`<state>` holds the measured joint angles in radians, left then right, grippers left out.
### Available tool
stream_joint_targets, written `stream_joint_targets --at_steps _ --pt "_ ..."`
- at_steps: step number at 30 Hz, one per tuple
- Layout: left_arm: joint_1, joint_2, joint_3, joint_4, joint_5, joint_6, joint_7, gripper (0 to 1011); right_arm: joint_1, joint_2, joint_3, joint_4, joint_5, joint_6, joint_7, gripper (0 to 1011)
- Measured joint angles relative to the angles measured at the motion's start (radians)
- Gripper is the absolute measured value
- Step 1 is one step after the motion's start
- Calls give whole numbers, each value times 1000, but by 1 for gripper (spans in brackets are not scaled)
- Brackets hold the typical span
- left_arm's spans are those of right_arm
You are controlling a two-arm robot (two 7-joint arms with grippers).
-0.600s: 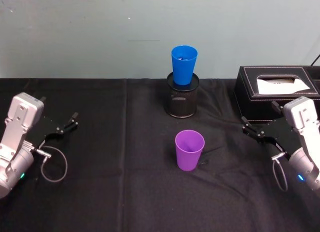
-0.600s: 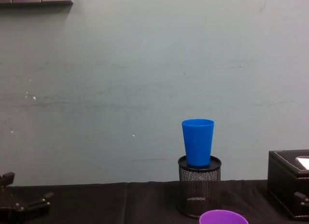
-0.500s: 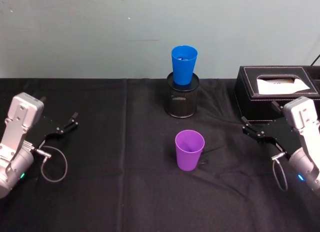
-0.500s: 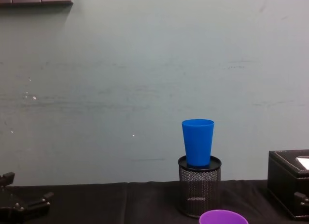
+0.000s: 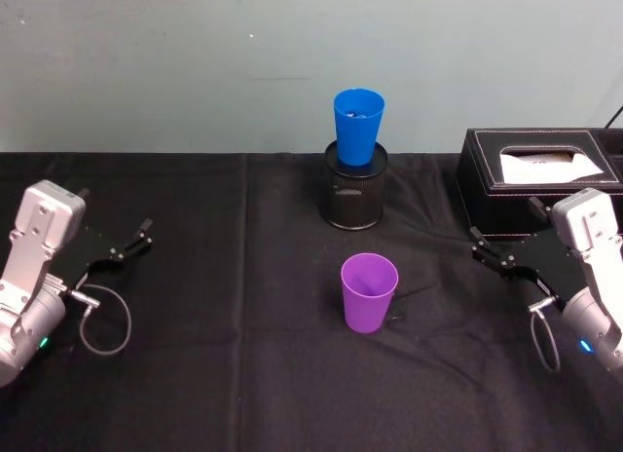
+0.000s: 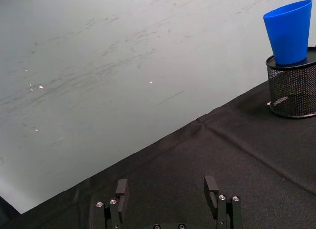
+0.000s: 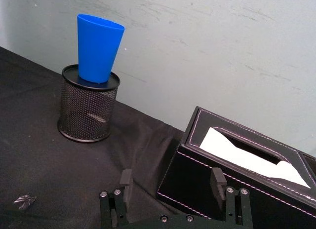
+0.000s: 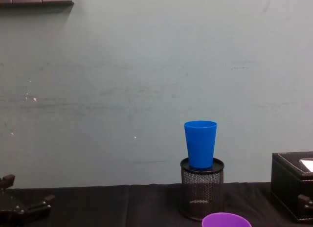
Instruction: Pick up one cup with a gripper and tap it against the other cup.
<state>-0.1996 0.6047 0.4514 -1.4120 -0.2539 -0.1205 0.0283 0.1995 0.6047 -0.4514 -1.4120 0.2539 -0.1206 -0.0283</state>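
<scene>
The purple cup (image 5: 369,292) stood upright and open-mouthed on the black-draped tabletop (image 5: 224,374), near the middle and toward the near side, with nothing touching it. Farther back and slightly to its left, the blue cup (image 5: 358,127) sat upright with its base resting on the flat top of an upturned black mesh pen holder (image 5: 355,195), so that it stood raised above the cloth. The two cups were well apart, and the holder stood close to the pale wall (image 5: 175,72) at the far edge.

The left gripper (image 5: 134,240) lay low over the tabletop at the far left, well away from both cups. Its jaws were spread wide with nothing between them, and in the left wrist view they pointed over bare cloth toward the wall, with the blue cup off to one side.

The right gripper (image 5: 490,252) rested at the right side, just beside the near face of a black tissue box (image 5: 540,174) with a white tissue (image 5: 550,164) showing in its slot. Its jaws were also wide open and empty. It was nearer to the purple cup than the left gripper was, but clearly apart from it.
</scene>
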Motion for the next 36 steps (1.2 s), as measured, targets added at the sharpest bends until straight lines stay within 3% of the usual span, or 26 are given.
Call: stream_joint_targets --at_steps 36 --pt "0 0 0 0 0 0 0 1000 0 0 0 0 0 0 0 1003"
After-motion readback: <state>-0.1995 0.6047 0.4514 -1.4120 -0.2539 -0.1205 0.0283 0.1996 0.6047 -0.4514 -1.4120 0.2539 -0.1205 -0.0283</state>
